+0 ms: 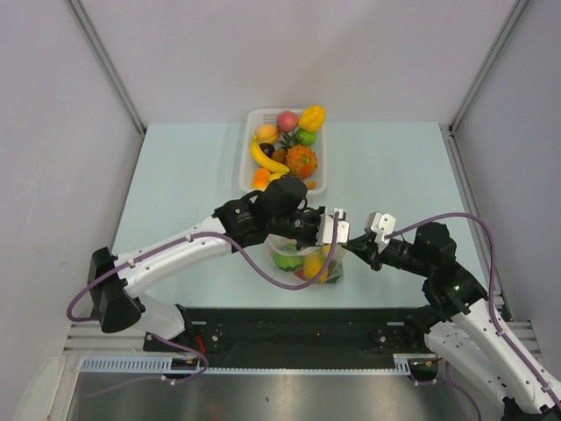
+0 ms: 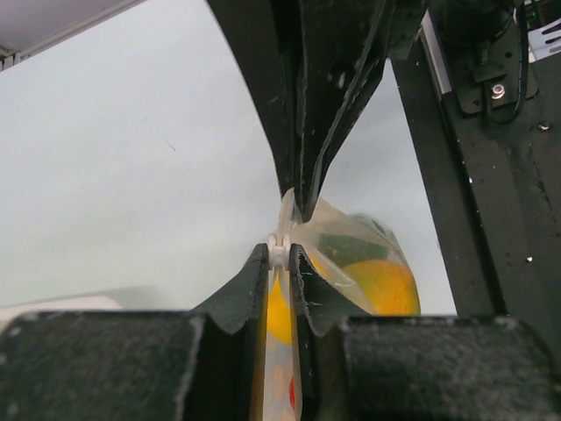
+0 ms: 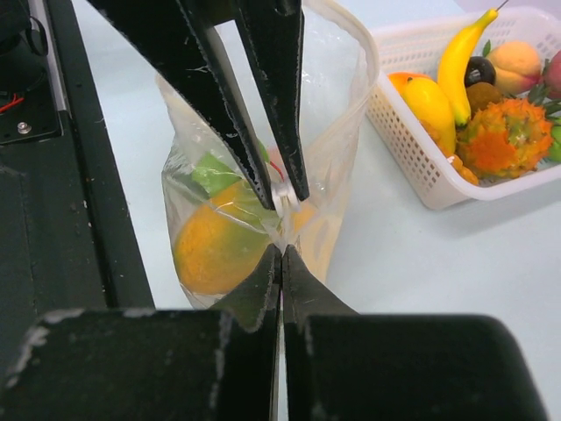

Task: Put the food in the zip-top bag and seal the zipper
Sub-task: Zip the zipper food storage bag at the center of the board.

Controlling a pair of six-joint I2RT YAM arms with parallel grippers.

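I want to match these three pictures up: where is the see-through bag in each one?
Top external: zip-top bag just below centre, nearer than the white basket.
Left wrist: centre to right.
Right wrist: centre-left, left of the basket.
Shared landmark: the orange fruit inside it.

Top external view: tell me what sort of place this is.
Probably a robot lab test cell: blank white panel walls, two arms mounted at a pale table, and a white basket of toy fruit.
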